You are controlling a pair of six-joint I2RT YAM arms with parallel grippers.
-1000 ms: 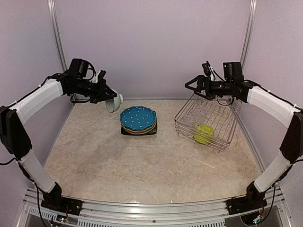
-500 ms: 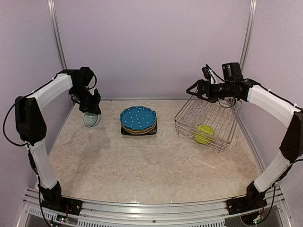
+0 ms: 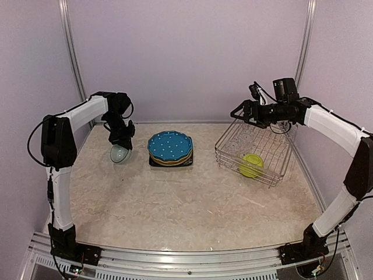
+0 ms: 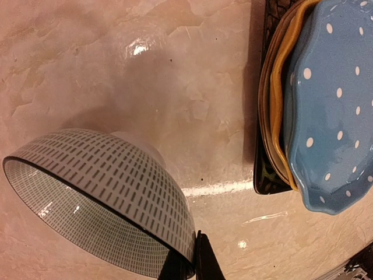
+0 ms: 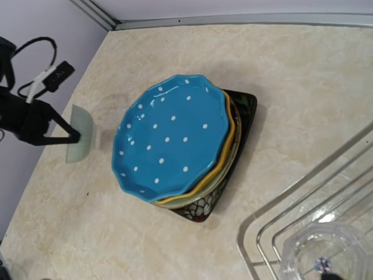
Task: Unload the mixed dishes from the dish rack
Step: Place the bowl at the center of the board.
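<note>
Top external view: L gripper [image 3: 121, 139] is clenched on the rim of the pale grey-green bowl [image 3: 119, 154]. Bowl is tilted and low over the table [image 3: 175, 216], at 9 o'clock of the plate stack, near but apart from it. Left wrist view: fingertips [image 4: 198, 263] pinch only a thin bit of rim; can't tell if the bowl touches the table yet.

Risks, as I judge them:
- Thin rim pinch w/ the bowl hanging off to one side, so it could pivot or slip in the grip.
- Let go while tilted and it prob. rocks or rolls, maybe toward 3 o'clock into the blue white-dotted plate [image 3: 169, 145] topping the stack.
- Set down hard on its edge, it may chip.

R gripper [image 3: 240, 112] hovers w/ jaws looking parted over the dish rack [image 3: 245, 173], at its 11 o'clock corner. Clear glass [image 5: 315, 254] sits below it and lime-green bowl [image 3: 250, 165] toward 6 o'clock in the rack. Glass is see-through and slick, so a misjudged descent could knock it over or snag the wires.
</note>
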